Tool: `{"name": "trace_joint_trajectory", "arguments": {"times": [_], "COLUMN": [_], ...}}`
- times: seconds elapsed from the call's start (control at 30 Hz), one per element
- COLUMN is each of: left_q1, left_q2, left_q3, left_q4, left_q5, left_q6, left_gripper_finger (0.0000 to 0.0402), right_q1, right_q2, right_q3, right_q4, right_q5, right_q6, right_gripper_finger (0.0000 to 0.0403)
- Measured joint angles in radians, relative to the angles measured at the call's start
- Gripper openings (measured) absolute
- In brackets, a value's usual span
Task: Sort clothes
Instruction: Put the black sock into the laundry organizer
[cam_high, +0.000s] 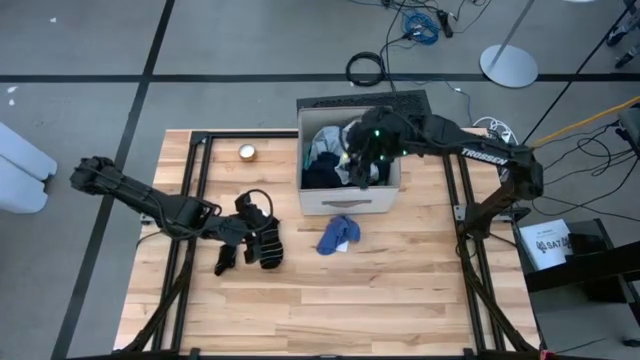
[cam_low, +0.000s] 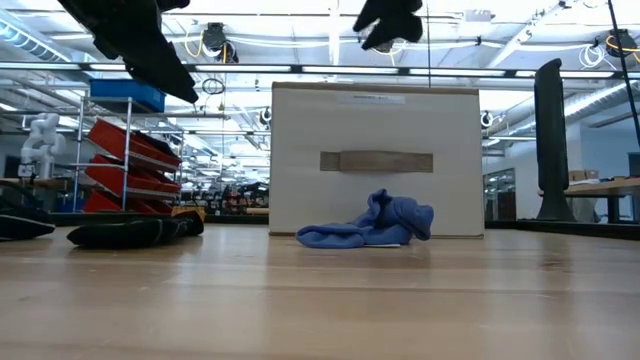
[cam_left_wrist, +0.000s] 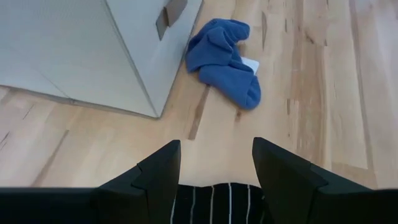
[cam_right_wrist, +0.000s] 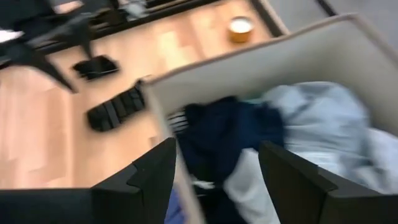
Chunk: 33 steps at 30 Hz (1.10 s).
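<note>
The beige box (cam_high: 352, 202) stands at the table's far middle and holds several clothes: a navy garment (cam_right_wrist: 217, 134) and pale grey ones (cam_right_wrist: 323, 118). My right gripper (cam_right_wrist: 217, 155) hangs open above the box's near part, with nothing between its fingers. A blue cloth (cam_high: 340, 235) lies crumpled on the table just before the box. Left of it lie a black striped sock (cam_high: 270, 246) and a second black sock (cam_high: 225, 262). My left gripper (cam_left_wrist: 216, 152) hovers open above the striped sock (cam_left_wrist: 217, 199), clear of it.
A small round tin (cam_high: 247, 152) sits at the far left of the table, left of the box. Black frame rails (cam_high: 190, 190) run along both sides of the table. Bare wood (cam_high: 340, 300) lies nearer than the socks and the cloth.
</note>
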<state>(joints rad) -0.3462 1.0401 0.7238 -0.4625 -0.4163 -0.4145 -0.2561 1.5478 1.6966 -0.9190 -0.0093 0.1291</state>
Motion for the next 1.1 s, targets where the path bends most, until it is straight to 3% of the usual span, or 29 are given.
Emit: {"name": "trace_joint_trajectory", "arguments": {"times": [0.23,0.47,0.67,0.9,1.1], "left_q1": [0.0,0.0,0.022,0.089,0.126], "left_q2": [0.044,0.164,0.281,0.409,0.501], "left_q3": [0.0,0.0,0.0,0.0,0.004], "left_q4": [0.0,0.0,-0.001,-0.008,-0.046], "left_q5": [0.076,0.131,0.135,0.172,0.211], "left_q6": [-0.024,-0.016,-0.021,-0.025,-0.028], "left_gripper_finger": [0.021,0.021,0.021,0.021,0.021], "right_q1": [0.162,0.317,0.438,0.502,0.507], "right_q2": [0.004,0.006,0.006,0.007,0.007], "right_q3": [-0.006,-0.114,-0.248,-0.383,-0.428], "right_q4": [0.013,0.114,0.253,0.446,0.451], "right_q5": [0.004,0.013,0.156,0.2,0.201], "right_q6": [0.088,0.129,0.159,0.176,0.224], "right_gripper_finger": [0.0215,0.0215,0.0215,0.0215,0.0215]}}
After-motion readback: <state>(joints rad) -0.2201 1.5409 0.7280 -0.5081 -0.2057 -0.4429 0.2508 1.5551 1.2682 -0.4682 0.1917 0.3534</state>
